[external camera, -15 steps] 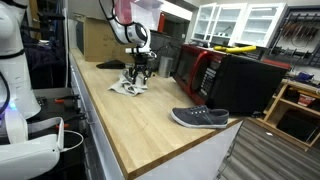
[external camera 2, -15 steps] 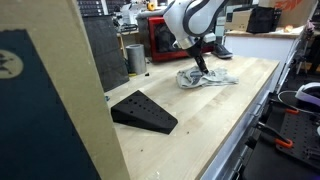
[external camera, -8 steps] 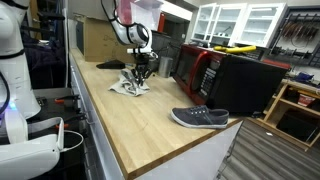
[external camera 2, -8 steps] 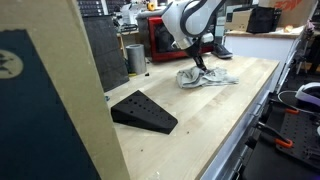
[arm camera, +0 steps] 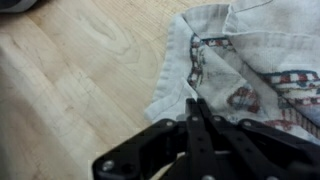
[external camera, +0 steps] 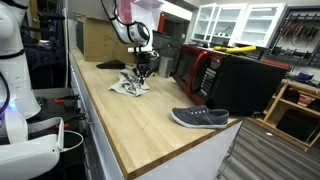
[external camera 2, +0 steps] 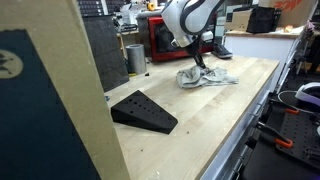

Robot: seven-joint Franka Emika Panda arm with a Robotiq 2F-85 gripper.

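Observation:
A crumpled white cloth [external camera: 128,88] with a red and blue print lies on the wooden worktop [external camera: 150,125], also seen as the cloth [external camera 2: 208,77] in both exterior views. My gripper [external camera: 141,73] points down at a slant onto it. In the wrist view the gripper [arm camera: 197,101] has its black fingers pressed together, tips on the cloth's [arm camera: 250,60] near fold. It is shut with a pinch of the fabric at the tips. From the side the gripper [external camera 2: 203,68] sits low on the cloth.
A grey shoe [external camera: 200,118] lies near the worktop's front corner. A black wedge [external camera 2: 143,111] rests farther along the top. A red microwave [external camera: 197,68], a black box [external camera: 245,82], a cardboard box [external camera: 100,40] and a metal cup [external camera 2: 136,57] stand nearby.
The jaws were apart over the cloth a second ago and have since closed together on it. The arm has barely moved, and the cloth lies where it was.

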